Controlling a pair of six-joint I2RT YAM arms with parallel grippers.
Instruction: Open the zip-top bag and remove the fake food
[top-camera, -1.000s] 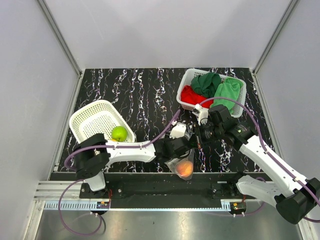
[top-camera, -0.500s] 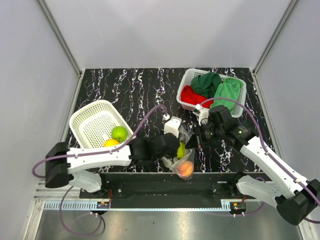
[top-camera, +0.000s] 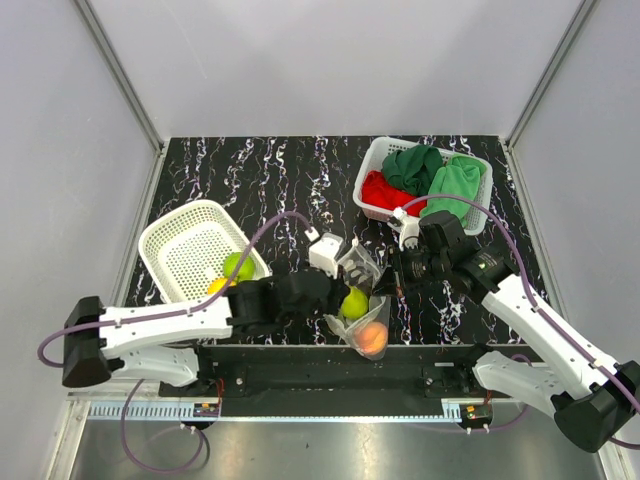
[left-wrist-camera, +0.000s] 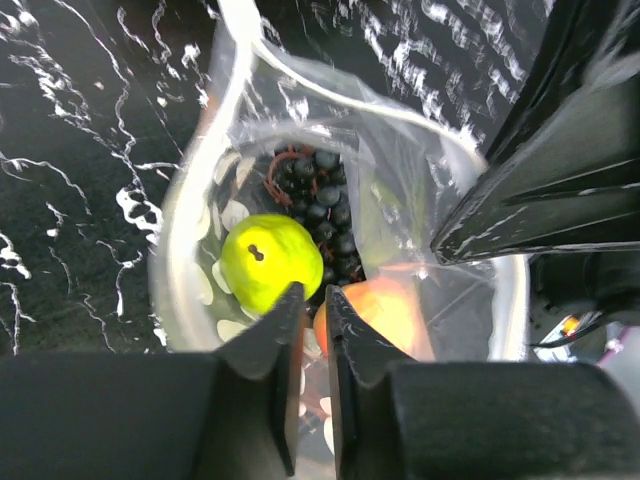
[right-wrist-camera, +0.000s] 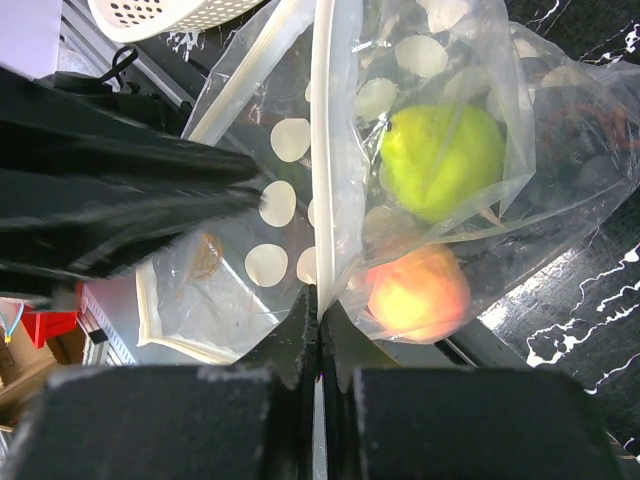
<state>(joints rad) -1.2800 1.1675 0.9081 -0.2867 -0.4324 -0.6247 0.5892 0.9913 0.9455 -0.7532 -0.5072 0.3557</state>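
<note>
Clear dotted plastic tells the progress, which I judge about half done. From above, the zip-top bag (top-camera: 360, 265) is at six o'clock on the table (top-camera: 260, 190) with its mouth already parted. A loose green apple (top-camera: 237, 265) and a yellow fruit (top-camera: 218, 285) lie in the left basket (top-camera: 185, 225) at nine o'clock. A bagged green pear (top-camera: 354, 302) and a peach (top-camera: 372, 338) are yet to come out. The right basket (top-camera: 372, 160) at one o'clock holds only red and green cloths (top-camera: 430, 170). The left gripper (top-camera: 338, 293) reaches the bag from nine o'clock and the right gripper (top-camera: 388, 278) from three. In the left wrist view the bag mouth gapes wide, with the pear at ten o'clock of the peach. A dark beaded cluster (left-wrist-camera: 320, 195) lies beyond them at twelve. The left jaws stand drawn to a narrow slit at the near rim, and I cannot tell whether any film is caught between them. In the right wrist view the right jaws are pressed together on the bag's white zip strip. Behind the film at two o'clock of the fingertips, the pear sits above the peach.
</note>
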